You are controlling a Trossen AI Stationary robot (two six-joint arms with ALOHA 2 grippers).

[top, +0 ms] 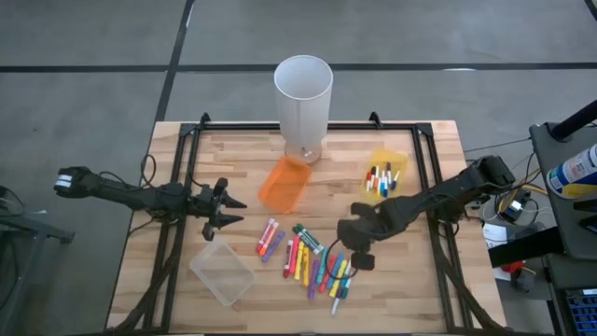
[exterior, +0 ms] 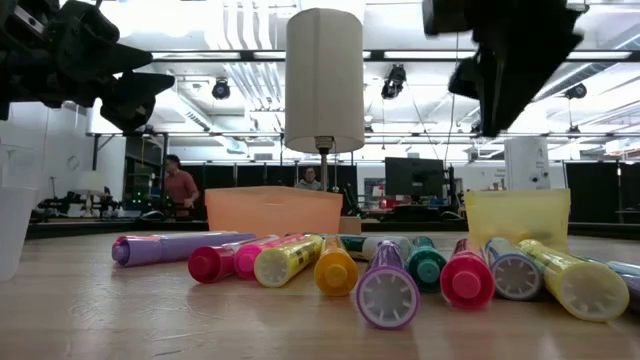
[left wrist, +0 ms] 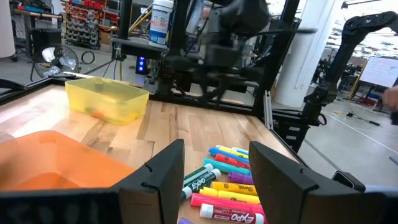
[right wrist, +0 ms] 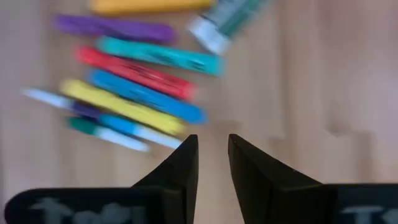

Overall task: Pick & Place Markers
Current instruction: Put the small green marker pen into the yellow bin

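Note:
Several markers point(top: 312, 263) in many colours lie flat in a loose pile on the wooden table point(top: 420, 280), near its front middle; the low view shows their capped ends point(exterior: 388, 290). More markers lie in a yellow bin point(top: 384, 175) at the back right. My right gripper point(top: 360, 254) hangs above the pile's right edge, pointing steeply down. In its wrist view its fingers point(right wrist: 213, 146) stand a little apart with nothing between them. My left gripper point(top: 235, 211) waits open at the table's left, pointing level toward the pile point(left wrist: 214, 158).
A tall white cylinder point(top: 303, 89) stands at the back middle, with an orange bin point(top: 284, 184) just in front of it. A clear bin point(top: 222, 272) sits at the front left. A black frame point(top: 187, 159) runs along the table's sides and back.

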